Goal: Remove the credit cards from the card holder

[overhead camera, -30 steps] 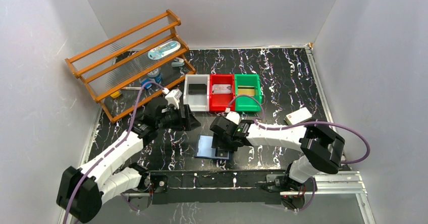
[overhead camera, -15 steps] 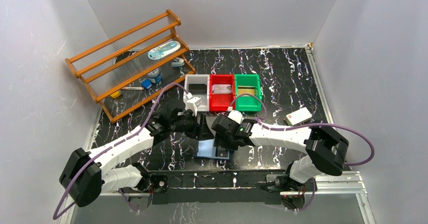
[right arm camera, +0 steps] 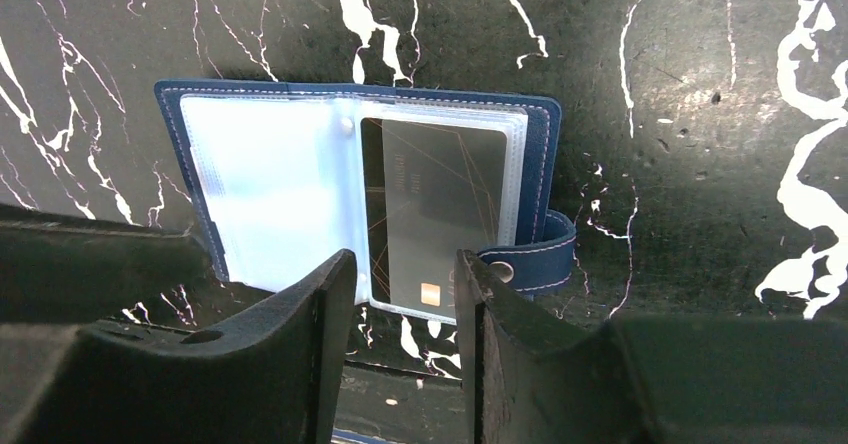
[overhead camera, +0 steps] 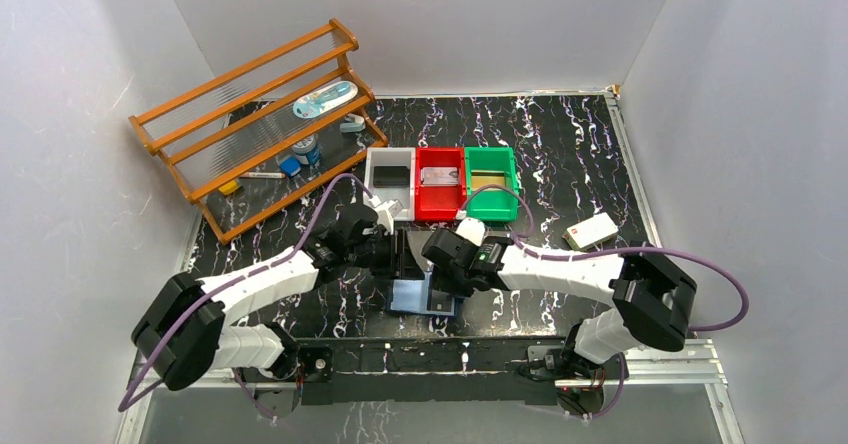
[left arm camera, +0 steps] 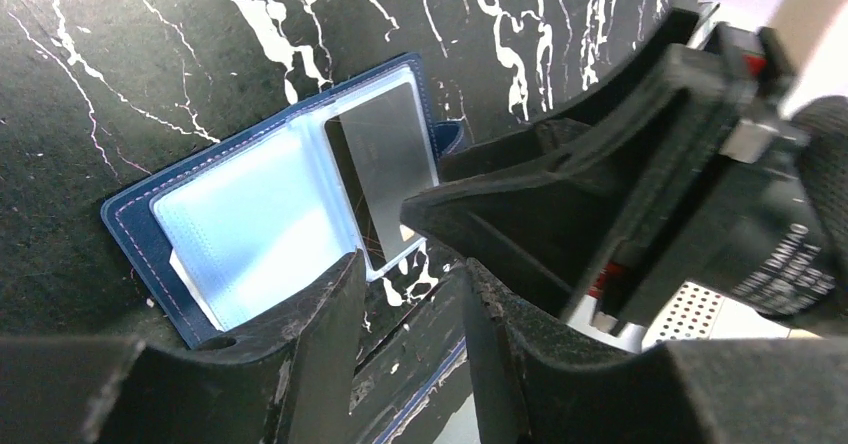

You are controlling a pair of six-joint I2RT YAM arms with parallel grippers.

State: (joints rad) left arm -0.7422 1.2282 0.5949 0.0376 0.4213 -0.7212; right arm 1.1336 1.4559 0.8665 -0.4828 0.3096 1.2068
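Both the left gripper [left arm camera: 410, 294] and right gripper [right arm camera: 400, 284] hover part-open, empty, over the spread card holder [right arm camera: 270, 184]; next, pinch its grey credit card [right arm camera: 445, 204] free.

We are in a robotics lab, looking down into a test cell. Plain white panels [overhead camera: 430, 24] box in a black marbled tabletop [overhead camera: 570, 154] on three sides. A left arm [overhead camera: 260, 279] and a right arm [overhead camera: 560, 262], white with black joints, are bolted to an aluminium rail [overhead camera: 660, 362] at the near edge. The props look staged: a wooden rack [overhead camera: 262, 132] of small items, and a white bin [overhead camera: 372, 189], a red bin [overhead camera: 440, 211] and a green bin [overhead camera: 492, 207] in a row.
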